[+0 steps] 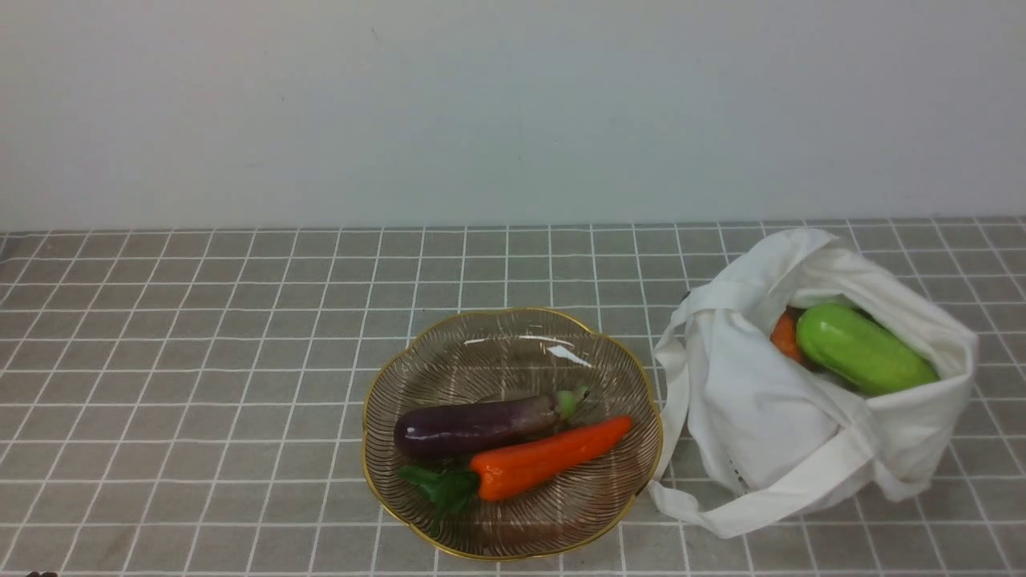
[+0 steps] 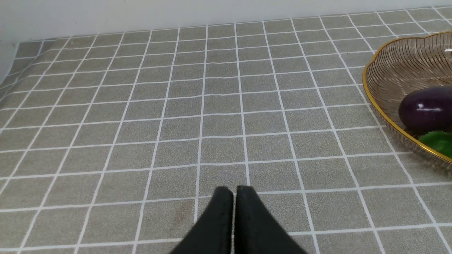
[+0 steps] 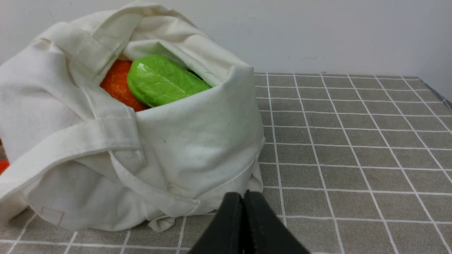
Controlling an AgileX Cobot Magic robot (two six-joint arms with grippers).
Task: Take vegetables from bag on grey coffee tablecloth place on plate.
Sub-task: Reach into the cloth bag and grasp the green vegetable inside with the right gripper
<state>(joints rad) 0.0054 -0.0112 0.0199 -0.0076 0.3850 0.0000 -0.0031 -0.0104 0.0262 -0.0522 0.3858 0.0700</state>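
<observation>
The bright green vegetable (image 1: 864, 348) lies in the open mouth of the white bag (image 1: 769, 417) at the right; it also shows in the right wrist view (image 3: 162, 81), with an orange vegetable (image 3: 118, 85) beside it in the bag (image 3: 190, 148). The ribbed glass plate (image 1: 481, 344) with a gold rim sits at the middle and holds a purple eggplant (image 1: 473, 425) and an orange carrot (image 1: 549, 457). My left gripper (image 2: 235, 192) is shut and empty over bare cloth, left of the plate (image 2: 392, 70). My right gripper (image 3: 243, 197) is shut and empty, close in front of the bag. Neither gripper shows in the front view.
The grey-brown checked tablecloth (image 1: 200, 361) covers the table up to a pale wall (image 1: 481, 104) at the back. The bag's strap handles (image 1: 761, 513) trail on the cloth between bag and plate. The cloth's edge shows at the far right in the right wrist view (image 3: 438, 91).
</observation>
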